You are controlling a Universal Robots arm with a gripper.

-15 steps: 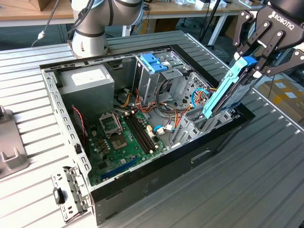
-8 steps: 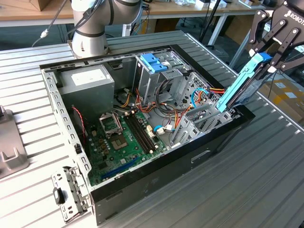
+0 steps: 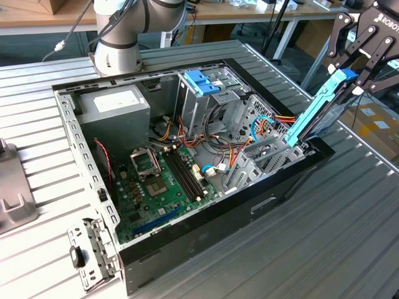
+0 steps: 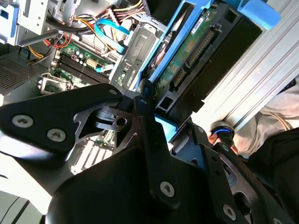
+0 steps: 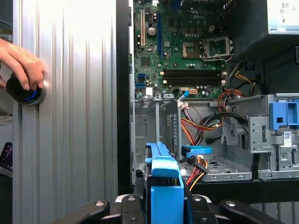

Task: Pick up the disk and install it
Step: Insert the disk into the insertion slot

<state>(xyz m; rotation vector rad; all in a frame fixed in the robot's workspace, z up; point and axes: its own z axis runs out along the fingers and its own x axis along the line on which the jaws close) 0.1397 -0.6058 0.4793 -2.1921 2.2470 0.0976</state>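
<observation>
The end effector is clamped on the disk, one black finger pressed against each of its blue plastic rails. It grips the disk by the upper end. In the exterior view the end effector sits at about 1 o'clock from the disk's middle.

The disk hangs steeply tilted. Its upper end is in the fingers and its lower end is down at about 7 o'clock, at the rim of the open computer case. There it is just beside an empty grey metal drive bay. Whether that lower end touches the bay or the rim cannot be told. The second wrist view shows the disk's green circuit-board face between the rails.

In the exterior view the disk is at about 2 o'clock from the middle of the case, over the case's edge. The case lies on its side on the ribbed metal desk, with the motherboard exposed. The grey power supply is at about 11 o'clock in the case. The upright drive cage with a blue top stands at about 12 o'clock, well apart from the disk.

In the first wrist view a person's hand rests on a round black knob with a blue ring on the desk beside the case.
</observation>
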